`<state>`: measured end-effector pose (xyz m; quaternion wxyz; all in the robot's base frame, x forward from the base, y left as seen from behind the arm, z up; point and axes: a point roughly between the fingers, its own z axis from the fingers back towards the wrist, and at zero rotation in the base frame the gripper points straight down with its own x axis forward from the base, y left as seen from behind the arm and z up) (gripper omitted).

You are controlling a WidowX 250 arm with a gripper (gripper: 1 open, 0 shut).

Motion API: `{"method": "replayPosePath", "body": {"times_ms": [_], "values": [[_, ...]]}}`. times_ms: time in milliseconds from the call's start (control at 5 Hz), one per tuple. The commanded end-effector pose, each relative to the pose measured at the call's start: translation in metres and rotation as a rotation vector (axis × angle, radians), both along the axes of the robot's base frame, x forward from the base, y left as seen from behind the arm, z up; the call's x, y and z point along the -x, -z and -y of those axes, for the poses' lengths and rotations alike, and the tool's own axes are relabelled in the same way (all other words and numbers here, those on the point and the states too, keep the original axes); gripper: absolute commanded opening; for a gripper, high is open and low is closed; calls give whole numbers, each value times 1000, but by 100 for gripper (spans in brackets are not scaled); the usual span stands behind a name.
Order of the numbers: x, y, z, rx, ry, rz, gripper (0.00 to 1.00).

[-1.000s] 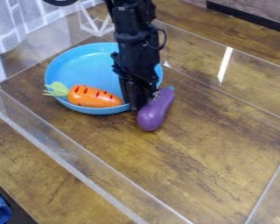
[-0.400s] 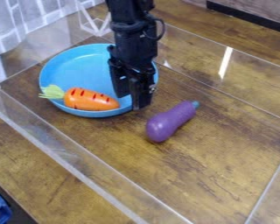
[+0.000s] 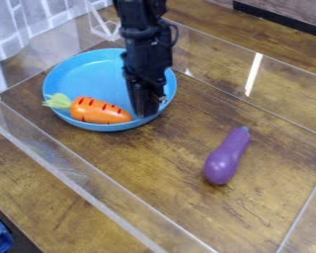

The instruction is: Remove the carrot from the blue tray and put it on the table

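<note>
The orange carrot (image 3: 103,111) lies on its side inside the blue tray (image 3: 82,74), near the front rim, with its green leafy end pointing left. My black gripper (image 3: 147,107) hangs straight down over the tray's right part, just right of the carrot's tip. Its fingers are shut together with nothing between them. Whether they touch the carrot I cannot tell. The dark wood-grain table (image 3: 134,188) spreads around the tray.
A purple eggplant-shaped toy (image 3: 227,156) lies on the table to the right of the tray. Clear acrylic edging (image 3: 82,163) runs along the front left. A bright reflection streak (image 3: 255,71) marks the glossy top.
The purple toy has slid from beside the tray's rim out to the right across the table. The gripper opened briefly and is shut again, slightly further left over the tray.
</note>
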<state>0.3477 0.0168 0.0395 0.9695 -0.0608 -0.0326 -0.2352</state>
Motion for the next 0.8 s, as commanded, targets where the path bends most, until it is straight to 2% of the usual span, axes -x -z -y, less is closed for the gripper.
{"method": "replayPosePath", "body": {"times_ms": [0, 200, 400, 600], "values": [[-17, -17, -8, -7, 61, 76, 100], [-21, -18, 5, -9, 28, 91, 100], [-22, -23, 22, 4, -9, 106, 0], [-25, -29, 30, 13, 34, 117, 100]]}}
